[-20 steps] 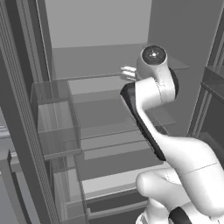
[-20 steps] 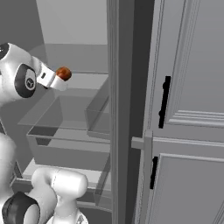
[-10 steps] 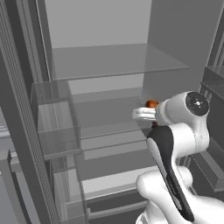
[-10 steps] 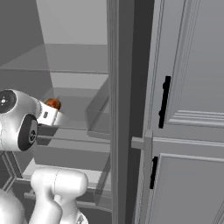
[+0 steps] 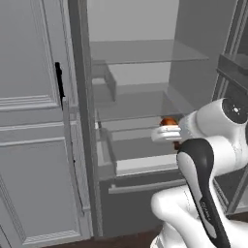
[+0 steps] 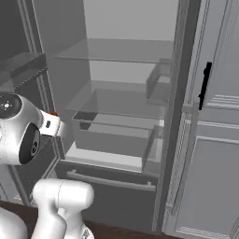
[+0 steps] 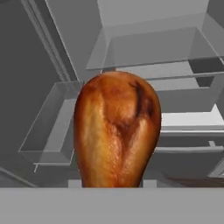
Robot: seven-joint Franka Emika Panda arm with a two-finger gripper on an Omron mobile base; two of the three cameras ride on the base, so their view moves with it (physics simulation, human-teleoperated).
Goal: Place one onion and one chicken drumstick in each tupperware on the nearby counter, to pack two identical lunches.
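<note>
Orange-brown and glossy, the chicken drumstick (image 7: 116, 131) stands right in front of the hand's camera, its bulbous end up and its narrower end going down toward the fingertips, which show as pale bits on either side of it. The hand (image 5: 167, 133) is clenched on the chicken drumstick; in the left base view a small orange-brown patch (image 5: 168, 121) shows above the hand's white end and a darker bit below it, and in the right base view a sliver of orange sits at the hand's tip (image 6: 54, 125).

Beyond the hand lies an open grey fridge (image 5: 145, 29). Its glass shelves (image 5: 140, 51) are above and ahead of the hand, and a clear drawer (image 6: 114, 135) sits ahead at about the hand's own height. A pale pulled-out ledge (image 5: 145, 164) lies just below and ahead of the hand. Clear door bins (image 6: 158, 84) hang further off, on the far side of the fridge from the hand. Grey panelled doors with a black handle (image 5: 59, 80) stand well apart from the hand.
</note>
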